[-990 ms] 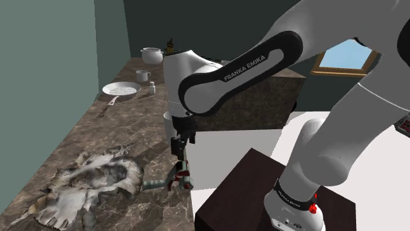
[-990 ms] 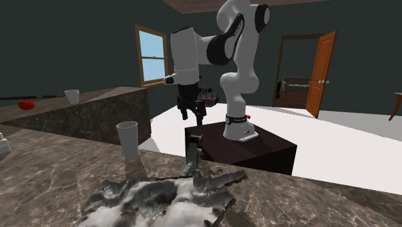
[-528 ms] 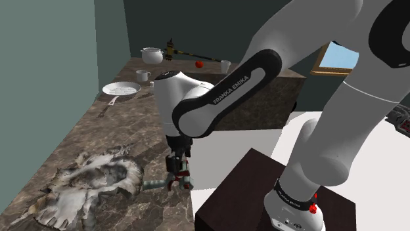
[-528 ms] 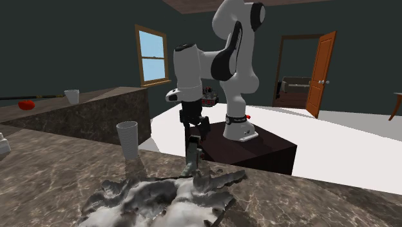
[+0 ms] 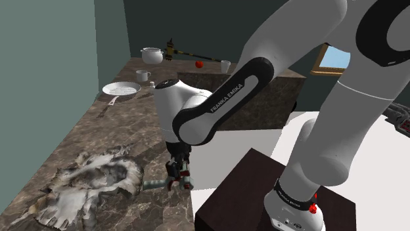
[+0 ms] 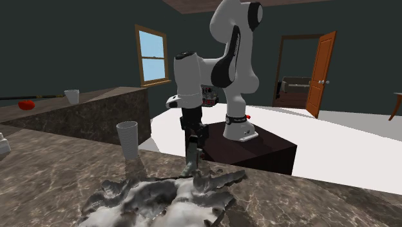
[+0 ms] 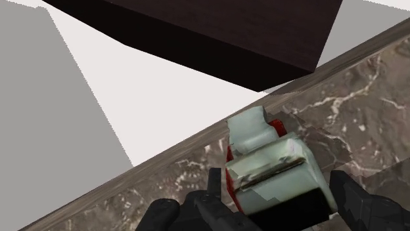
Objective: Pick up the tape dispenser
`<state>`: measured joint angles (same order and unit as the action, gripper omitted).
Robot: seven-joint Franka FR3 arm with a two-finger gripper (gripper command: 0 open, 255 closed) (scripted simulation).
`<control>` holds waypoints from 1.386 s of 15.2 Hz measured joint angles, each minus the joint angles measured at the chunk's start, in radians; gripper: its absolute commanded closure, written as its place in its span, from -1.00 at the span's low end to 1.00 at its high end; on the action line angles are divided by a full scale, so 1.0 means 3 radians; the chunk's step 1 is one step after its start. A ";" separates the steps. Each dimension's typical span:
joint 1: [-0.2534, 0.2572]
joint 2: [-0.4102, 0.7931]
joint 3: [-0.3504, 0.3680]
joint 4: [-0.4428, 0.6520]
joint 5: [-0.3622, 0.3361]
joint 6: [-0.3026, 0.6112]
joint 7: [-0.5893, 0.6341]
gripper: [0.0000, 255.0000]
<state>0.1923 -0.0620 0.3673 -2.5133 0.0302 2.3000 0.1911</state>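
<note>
Bench (image 5: 98,141) of dark veined stone is the largest thing before me. It runs away toward a pale pan (image 5: 121,88) and a white kettle (image 5: 151,55) at its far end. Over it bends the white arm (image 5: 174,102), which rises from a dark box, the stand (image 5: 243,190), set just beside the bench edge. On the stone lies a big crumpled sheet (image 5: 92,184), grey and white, and in the second exterior view a white cup (image 6: 128,138) stands near it.

The tape dispenser (image 7: 276,174) is much smaller. It has a pale grey body with red sides, and it sits at the very edge of the bench, on the side of the stand and near the sheet. The jaws hang directly over it, spread wide enough to take it. One black finger (image 7: 215,197) stands at its red side and the other at the opposite side, so the dispenser is between them. Whether the pads already touch it I cannot tell, but I think it is not yet gripped.

The step in hand, as I judge it, is the closing. To do it well, the jaws should be low enough that the pads meet the flat sides and not the rounded top. They should also be centred, so that neither finger arrives first. The dispenser is so close to the edge that a push from one side could send it off the bench. The lift should go straight up, and only when the grip is firm.
</note>
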 measured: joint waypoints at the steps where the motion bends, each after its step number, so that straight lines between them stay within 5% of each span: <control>1: 0.0000 0.0001 0.0000 0.0000 -0.0001 0.0000 0.0001 1.00; 9: 0.0002 -0.0035 -0.0002 0.0015 0.0015 -0.0048 -0.0010 1.00; 21: 0.0018 -0.0436 -0.0045 0.0214 0.0150 -0.0627 -0.0127 1.00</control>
<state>0.1978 -0.1929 0.3539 -2.4492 0.0752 2.1118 0.1531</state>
